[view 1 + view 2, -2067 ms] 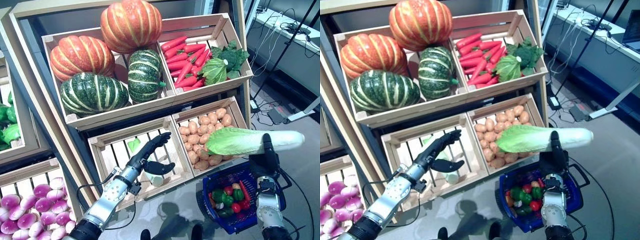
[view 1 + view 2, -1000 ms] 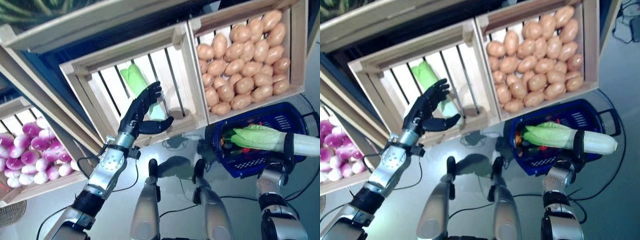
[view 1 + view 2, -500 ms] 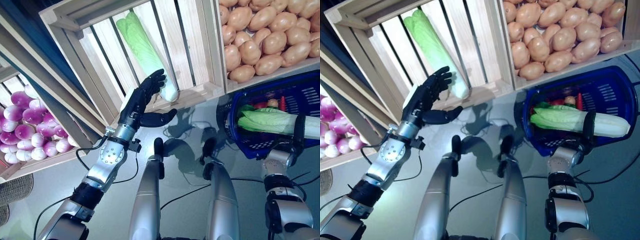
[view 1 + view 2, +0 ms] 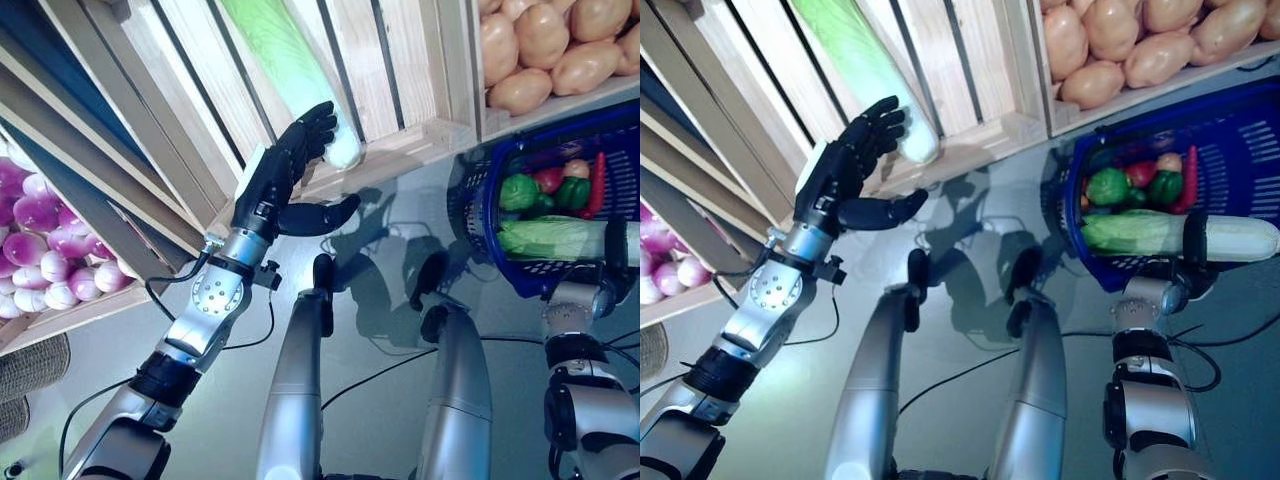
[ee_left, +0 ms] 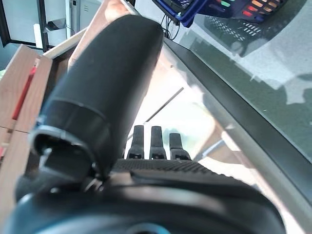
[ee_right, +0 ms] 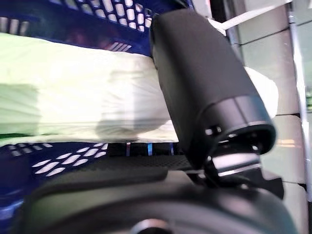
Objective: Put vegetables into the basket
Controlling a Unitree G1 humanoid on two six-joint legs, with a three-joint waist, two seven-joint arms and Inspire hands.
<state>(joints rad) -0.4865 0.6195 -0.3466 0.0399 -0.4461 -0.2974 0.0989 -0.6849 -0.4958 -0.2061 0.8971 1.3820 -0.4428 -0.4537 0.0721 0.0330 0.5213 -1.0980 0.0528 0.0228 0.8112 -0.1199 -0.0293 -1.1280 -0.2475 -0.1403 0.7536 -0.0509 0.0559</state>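
Note:
My right hand (image 4: 1196, 236) is shut on a long napa cabbage (image 4: 1135, 231), green at one end and white at the other. It holds the cabbage level across the near side of the blue basket (image 4: 1240, 120), which has green peppers (image 4: 520, 190) and red vegetables inside. In the right wrist view the thumb (image 6: 195, 73) wraps over the pale cabbage (image 6: 73, 97). My left hand (image 4: 270, 185) is open, its fingers straight, beside the white end of a second cabbage (image 4: 285, 60) lying in a slatted wooden crate (image 4: 400, 150). It holds nothing.
A crate of potatoes (image 4: 540, 50) stands behind the basket. Purple turnips (image 4: 30, 240) fill a crate at the left. The wooden shelf frame (image 4: 110, 150) slants between the crates. Grey floor lies in front of the basket.
The camera has tilted down, so the whole scene has shifted. My right hand has lowered the cabbage from above the crates to the basket. The left hand has kept its open pose by the crate.

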